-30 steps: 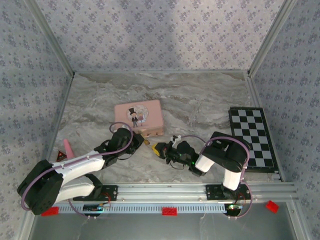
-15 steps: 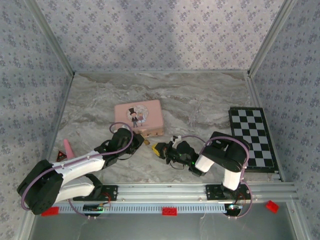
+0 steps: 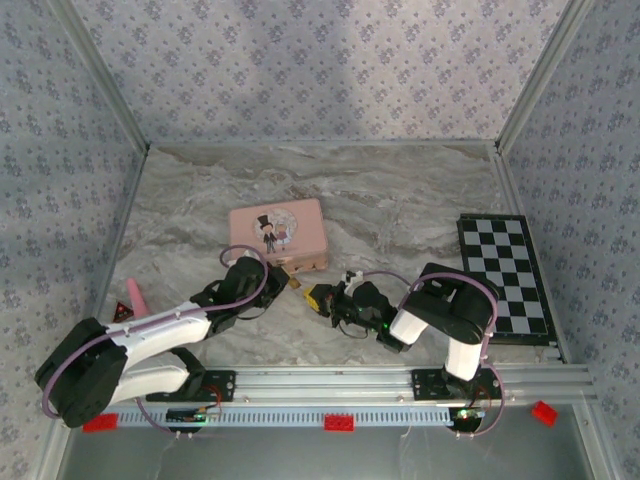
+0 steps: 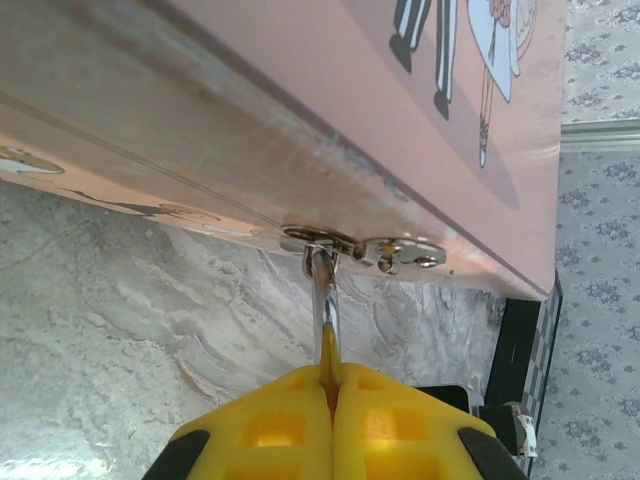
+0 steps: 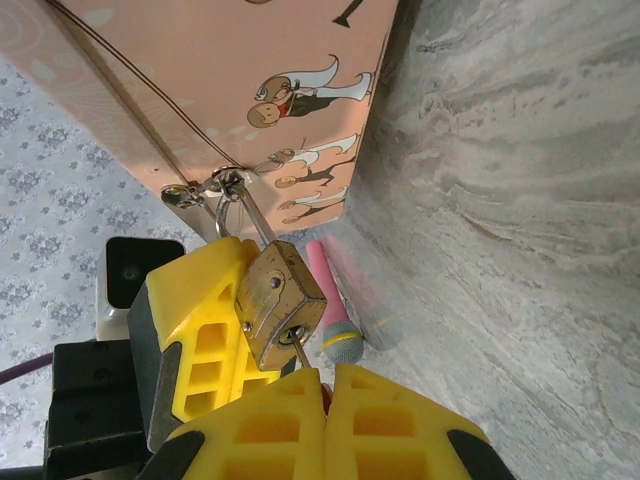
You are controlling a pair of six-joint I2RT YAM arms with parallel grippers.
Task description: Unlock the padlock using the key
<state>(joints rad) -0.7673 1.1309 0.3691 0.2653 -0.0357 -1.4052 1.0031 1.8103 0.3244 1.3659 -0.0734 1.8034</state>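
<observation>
The small brass padlock (image 5: 280, 300) hangs by its silvery shackle (image 4: 322, 295) from the clasp (image 4: 312, 238) on the front of the pink box (image 3: 277, 235). My left gripper (image 4: 330, 375) is shut on the padlock's shackle, which shows between its yellow fingers (image 5: 195, 330). The thin grey key (image 5: 302, 356) sits in the keyhole on the padlock's underside. My right gripper (image 5: 325, 382) is shut on the key's head, which is hidden between its fingers. In the top view both grippers (image 3: 285, 278) (image 3: 318, 296) meet just in front of the box.
A black-and-white chessboard (image 3: 505, 275) lies at the right. A pink cone-shaped piece (image 3: 135, 295) lies at the left edge, beyond the padlock in the right wrist view (image 5: 335, 290). Red bricks (image 3: 338, 422) sit on the front rail.
</observation>
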